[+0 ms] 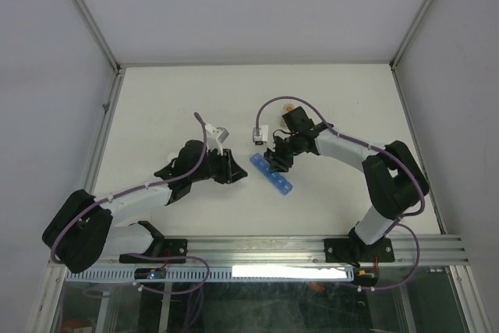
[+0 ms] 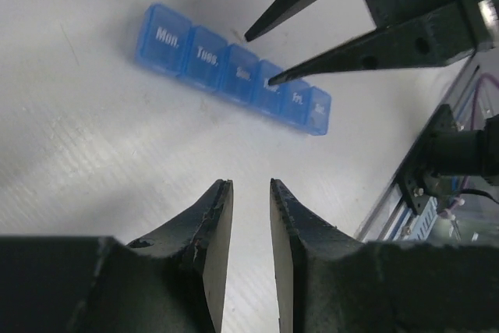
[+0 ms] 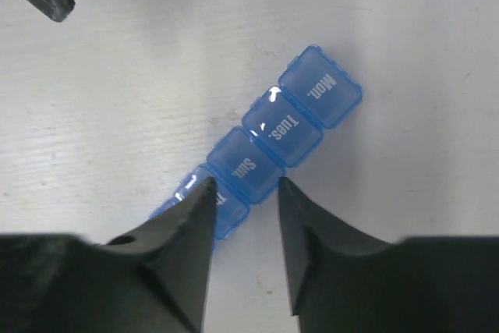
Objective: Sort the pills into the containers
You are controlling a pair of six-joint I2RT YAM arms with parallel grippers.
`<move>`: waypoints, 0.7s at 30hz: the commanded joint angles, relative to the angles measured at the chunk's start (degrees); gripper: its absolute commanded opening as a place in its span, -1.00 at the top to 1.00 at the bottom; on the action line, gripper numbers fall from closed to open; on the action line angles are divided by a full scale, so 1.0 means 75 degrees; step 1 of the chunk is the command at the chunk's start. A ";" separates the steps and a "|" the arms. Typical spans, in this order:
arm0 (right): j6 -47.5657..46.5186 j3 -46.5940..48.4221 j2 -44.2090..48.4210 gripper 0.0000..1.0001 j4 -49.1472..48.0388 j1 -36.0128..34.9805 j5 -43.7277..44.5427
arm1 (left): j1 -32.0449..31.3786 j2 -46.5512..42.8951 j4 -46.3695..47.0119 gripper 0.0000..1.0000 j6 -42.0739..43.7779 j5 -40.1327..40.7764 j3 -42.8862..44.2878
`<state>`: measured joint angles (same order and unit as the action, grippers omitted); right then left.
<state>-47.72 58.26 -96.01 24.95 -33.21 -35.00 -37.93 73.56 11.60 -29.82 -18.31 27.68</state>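
White walls and a metal frame close in a pale tabletop (image 1: 171, 107), with both arms reaching from a rail (image 1: 312, 246) at its near edge toward the middle. A blue see-through pill box (image 3: 282, 129) lies flat there, a narrow strip of small square cells set on a slant between the two arms. Its lids face up with white day names: Mon., Tues. and Sun. read clearly, and Fri. sits near the other end. The right tool (image 3: 245, 186) hangs low over the strip, just past the Sun. cell. It is partly open, with an empty gap between its two dark fingers. From the left wrist view, one finger (image 2: 327, 64) has its tip right at the lid of the fourth cell, though I cannot tell whether it touches. The other finger points at bare tabletop just beyond the strip. The left tool (image 2: 249, 189) sits near the box on the left side and apart from it, aimed toward the strip across open tabletop. Its fingers are slightly open with a small gap between them, and they grip nothing. Beyond the right wrist a small orange-tan thing (image 1: 287, 106) shows on the tabletop, too small to make out. What the cells hold cannot be told.
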 commanded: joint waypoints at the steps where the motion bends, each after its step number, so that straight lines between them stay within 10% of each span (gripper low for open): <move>1: 0.1384 -0.0323 0.1080 0.03 0.0042 0.0029 -0.0996 | -0.0073 -0.1212 0.1060 0.36 -0.0073 0.0559 -0.0392; 6: 0.1751 -0.1596 0.2175 -0.70 -0.0915 0.0021 0.0207 | -0.0070 -0.2101 0.2452 -0.36 -0.0102 0.1145 -0.1188; 10: 0.1774 -0.1640 0.1971 -0.76 -0.0901 -0.0055 0.0996 | -0.0058 -0.2425 0.3683 -0.97 -0.0178 0.1623 -0.1794; 21: 0.2091 -0.1361 0.1113 -0.71 -0.0957 -0.0836 0.2142 | -0.0056 -0.2548 0.3442 -0.98 -0.0090 0.1913 -0.1837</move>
<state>-33.32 45.74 -87.53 20.14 -38.89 -21.19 -37.93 56.01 33.93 -30.89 -5.50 13.72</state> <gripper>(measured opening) 0.859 0.990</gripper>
